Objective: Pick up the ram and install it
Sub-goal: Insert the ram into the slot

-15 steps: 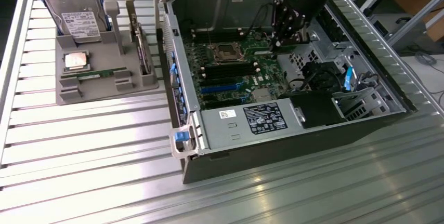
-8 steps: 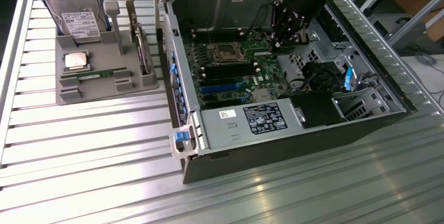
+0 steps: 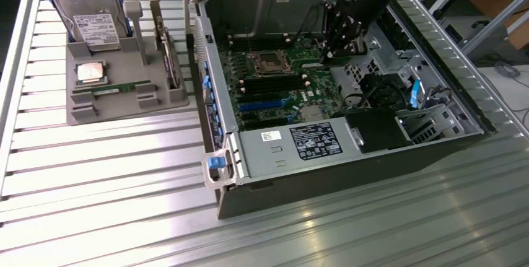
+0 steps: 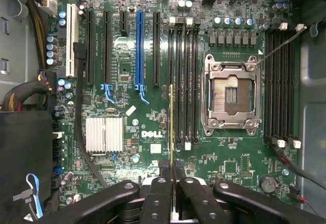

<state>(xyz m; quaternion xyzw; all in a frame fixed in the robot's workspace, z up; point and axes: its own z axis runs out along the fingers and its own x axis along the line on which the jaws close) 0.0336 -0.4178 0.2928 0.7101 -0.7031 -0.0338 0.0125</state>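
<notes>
The ram (image 4: 172,127) shows edge-on as a thin green-gold strip, pinched between my black fingertips (image 4: 163,173). My gripper (image 4: 172,172) is shut on it. The stick hangs over the black memory slots (image 4: 183,81), beside the open CPU socket (image 4: 232,94), roughly parallel to the slots. From outside, my gripper (image 3: 341,53) reaches down into the open computer case (image 3: 331,174), above the motherboard (image 3: 281,93). A second, similar green stick (image 3: 120,88) lies in the grey holder (image 3: 108,109) at the exterior view's left.
The grey holder also carries a hard drive (image 3: 91,19), a square silver CPU chip (image 3: 91,72) and an upright card (image 3: 165,56). Inside the case are a power supply (image 3: 306,143), a silver heatsink (image 4: 104,134), blue and black expansion slots (image 4: 139,51) and cables (image 4: 25,91).
</notes>
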